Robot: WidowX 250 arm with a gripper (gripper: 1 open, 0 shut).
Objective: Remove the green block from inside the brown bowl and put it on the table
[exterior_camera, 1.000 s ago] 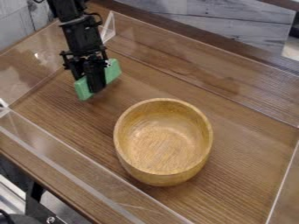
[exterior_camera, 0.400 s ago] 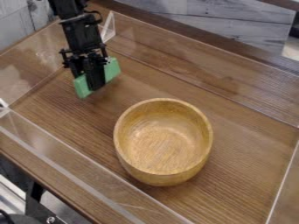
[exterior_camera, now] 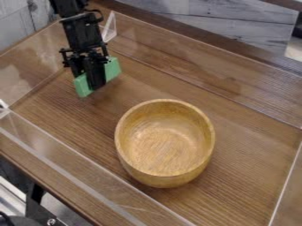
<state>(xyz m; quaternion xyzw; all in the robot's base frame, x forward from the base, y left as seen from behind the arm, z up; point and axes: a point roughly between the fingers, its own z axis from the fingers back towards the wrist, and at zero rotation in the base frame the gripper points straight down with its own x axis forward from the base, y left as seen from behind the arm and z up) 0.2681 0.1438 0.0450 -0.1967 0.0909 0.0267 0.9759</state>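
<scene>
Green block [exterior_camera: 94, 79] sits clamped in the fingers [exterior_camera: 90, 82], low over the desk [exterior_camera: 236, 97]; releasing comes next.

Bright green block [exterior_camera: 94, 79], black claw [exterior_camera: 91, 74], light-brown grained bowl [exterior_camera: 165, 141].

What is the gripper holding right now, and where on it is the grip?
The gripper is shut on the green block, gripping it across its middle; the block's lower end is at the table, outside the brown bowl.
</scene>
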